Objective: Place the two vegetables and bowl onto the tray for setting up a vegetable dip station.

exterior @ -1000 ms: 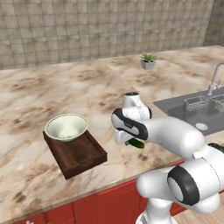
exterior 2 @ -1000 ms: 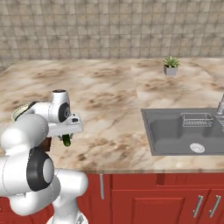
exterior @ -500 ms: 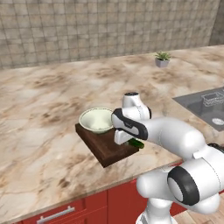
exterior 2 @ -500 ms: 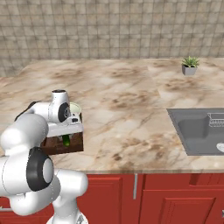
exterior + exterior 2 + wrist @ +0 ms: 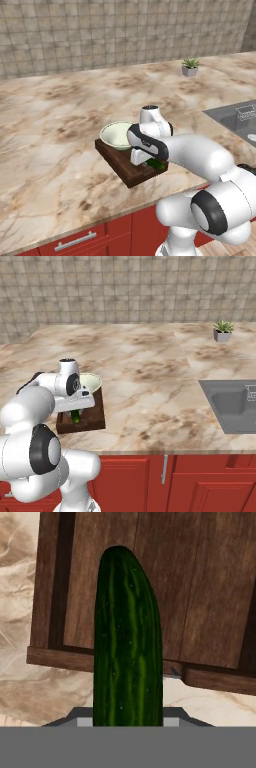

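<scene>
1. Over the tray's [image 5: 120, 165] near end, the gripper [image 5: 151, 162] hangs with its jaws clamped on the cucumber [image 5: 127, 642].
2. Bowl [image 5: 116, 135] sits on tray's far end.
3. Tray rests on the marble tabletop [image 5: 55, 135], near the front edge.

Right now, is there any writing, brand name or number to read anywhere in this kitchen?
None: no words, labels, brands, numbers or signs can be read on the tray, the bowl, the cucumber, the potted plant, the counter or the wall tiles.
</scene>
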